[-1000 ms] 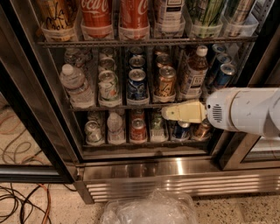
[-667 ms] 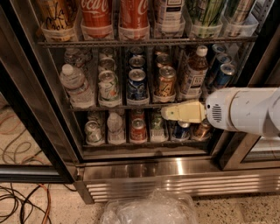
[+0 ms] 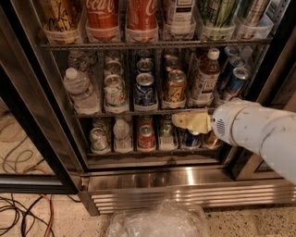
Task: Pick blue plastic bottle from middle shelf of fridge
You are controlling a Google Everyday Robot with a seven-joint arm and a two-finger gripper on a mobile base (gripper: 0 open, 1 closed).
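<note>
Foreground: a crumpled clear plastic bag (image 3: pixel 157 221) on the speckled floor, with loose cables (image 3: pixel 23 210) to its left; behind it, the fridge (image 3: pixel 51 120) with its shiny steel base (image 3: pixel 152 178); at right, my white arm (image 3: pixel 259 132) reaches in, pointing left, and my gripper (image 3: pixel 180 120), pale yellow, hangs in front of the cans just under the front edge of the middle shelf (image 3: pixel 125 112); the state of my jaws, released or clenched, cannot be told from this view; above and slightly right of the gripper, apart from it, a brown plastic bottle (image 3: pixel 206 78) stands upright on the middle shelf, white cap on, between a gold can (image 3: pixel 175 88) on its left and blue cans (image 3: pixel 236 79) on its right; a clear water bottle (image 3: pixel 81 90) stands at the shelf's left end; farthest up, red cola bottles (image 3: pixel 101 14) on the upper rack.
</note>
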